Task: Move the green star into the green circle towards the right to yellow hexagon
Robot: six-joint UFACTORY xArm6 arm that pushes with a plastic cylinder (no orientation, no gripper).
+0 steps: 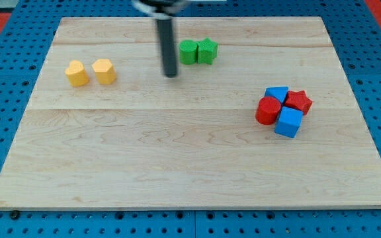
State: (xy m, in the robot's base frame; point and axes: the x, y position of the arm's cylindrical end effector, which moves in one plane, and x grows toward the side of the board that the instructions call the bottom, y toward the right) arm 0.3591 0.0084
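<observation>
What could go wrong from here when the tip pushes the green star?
1. My tip stands left of the green circle, and the green star is on the circle's far side. A push from here would probably move the circle first.
2. Star and circle already touch, so another push may slide them apart.
3. The yellow hexagon lies to the view's left, so a rightward push may carry the green pair away from it.

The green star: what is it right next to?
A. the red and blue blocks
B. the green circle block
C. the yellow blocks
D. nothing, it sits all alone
B. The green star sits touching the green circle block on its right, near the view's top; the yellow blocks lie far off at the view's left, and my tip stands just left of the green pair.
</observation>
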